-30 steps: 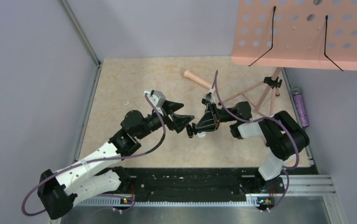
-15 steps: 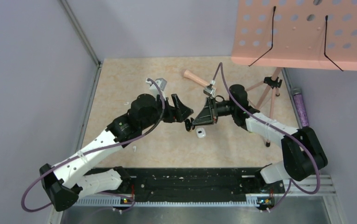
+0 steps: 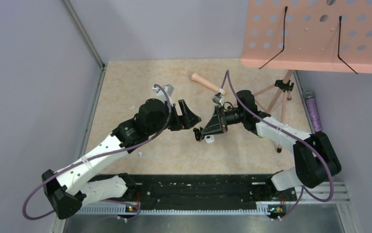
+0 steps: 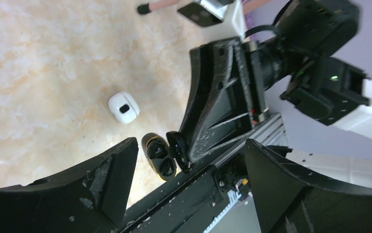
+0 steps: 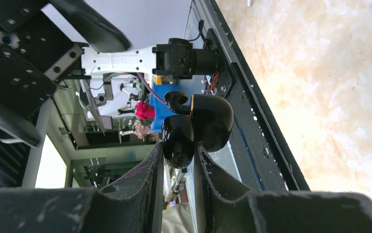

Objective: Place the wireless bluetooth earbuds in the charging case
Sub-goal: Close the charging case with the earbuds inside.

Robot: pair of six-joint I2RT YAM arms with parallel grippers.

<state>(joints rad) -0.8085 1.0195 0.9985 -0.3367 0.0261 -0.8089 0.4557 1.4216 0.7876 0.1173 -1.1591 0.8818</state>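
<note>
Here I am holding the charging case (image 4: 159, 156) raised off the table (image 3: 126, 82) with the right gripper (image 5: 178, 149), near the middle of the workspace. Its fingers are pressing almost shut on one half of the hinged black shell. The other half, showing two dark wells inside a gold rim, is hanging free and turning its open face toward the left arm. I judge that I am presenting it this way so that an earbud can come in from the left without the right fingers blocking the wells. I cannot tell whether those wells are empty.

The left gripper (image 3: 192, 115) is hovering just left of the case, apart from it, with its fingers spread wide and nothing between them. That suits a pick from the side.

A white case (image 4: 124, 107) — a small rounded piece with a dark patch, too big for one of the earbuds — is lying on the table just right of the raised case, and neither gripper is touching it. A tinier white sliver (image 3: 140, 155) is lying well to the left, beside the left arm. It may be an earbud, but it is too small for me to tell.

As I read it, the insertion is not yet begun, and so small and smooth a piece is likely to slip in a pinch.
</note>
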